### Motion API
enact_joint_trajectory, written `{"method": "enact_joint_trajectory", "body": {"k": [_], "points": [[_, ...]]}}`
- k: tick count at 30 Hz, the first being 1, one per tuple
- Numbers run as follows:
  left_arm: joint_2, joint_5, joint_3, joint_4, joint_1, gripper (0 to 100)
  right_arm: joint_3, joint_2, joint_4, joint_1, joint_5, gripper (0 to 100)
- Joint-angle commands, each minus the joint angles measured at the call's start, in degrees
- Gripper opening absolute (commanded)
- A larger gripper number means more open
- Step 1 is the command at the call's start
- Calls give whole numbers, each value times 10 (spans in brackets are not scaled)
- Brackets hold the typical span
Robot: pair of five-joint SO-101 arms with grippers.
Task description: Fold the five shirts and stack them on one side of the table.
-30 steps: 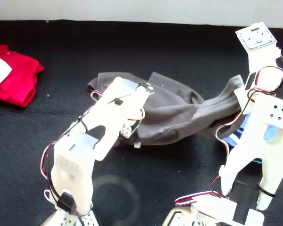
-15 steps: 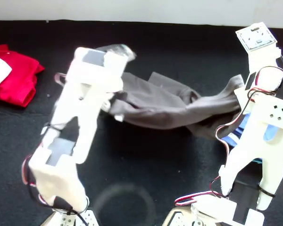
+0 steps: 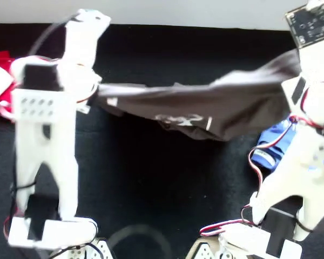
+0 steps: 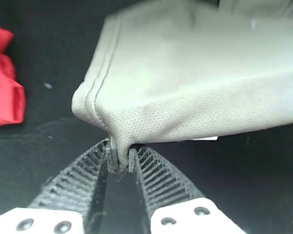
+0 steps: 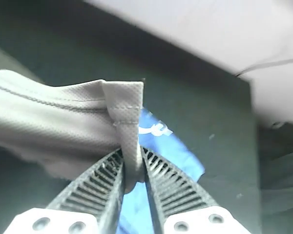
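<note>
Grey shirt now aloft, taut between left pincer and right pincer.

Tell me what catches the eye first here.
A grey knit shirt hangs stretched above the black table, one end pinched in the left gripper, the other in the right gripper. A folded red shirt lies at the table's left edge; a blue garment lies by the right arm.

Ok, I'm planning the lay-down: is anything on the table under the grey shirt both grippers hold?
Nothing visible under the middle of the grey shirt. A blue shirt lies on the table under its end by the right gripper.
</note>
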Motion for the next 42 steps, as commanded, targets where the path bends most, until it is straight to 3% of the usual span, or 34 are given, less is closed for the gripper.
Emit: {"method": "enact_joint_trajectory", "body": {"k": [1, 10, 15, 21, 26, 31, 37, 42], "points": [[-64, -7, -85, 2, -37, 7, -88, -20, -46, 4, 4, 6], [-88, -8, -283, -89, -116, 7, -226, -21, -116, 4, 4, 6], [-89, -8, -352, -127, -127, 7, -291, -21, -160, 4, 4, 6], [-90, -39, -409, -30, -127, 7, -340, -22, -161, 4, 4, 6], [-106, -55, -476, 15, -153, 7, -434, -22, -76, 7, 9, 6], [-181, -57, -409, 15, -168, 7, -509, -22, -28, 7, 42, 6], [-276, -101, -230, 14, -167, 7, -510, -13, -27, 5, 58, 6], [-282, -140, -78, 10, -159, 7, -376, 10, -30, -19, 57, 6]]}}
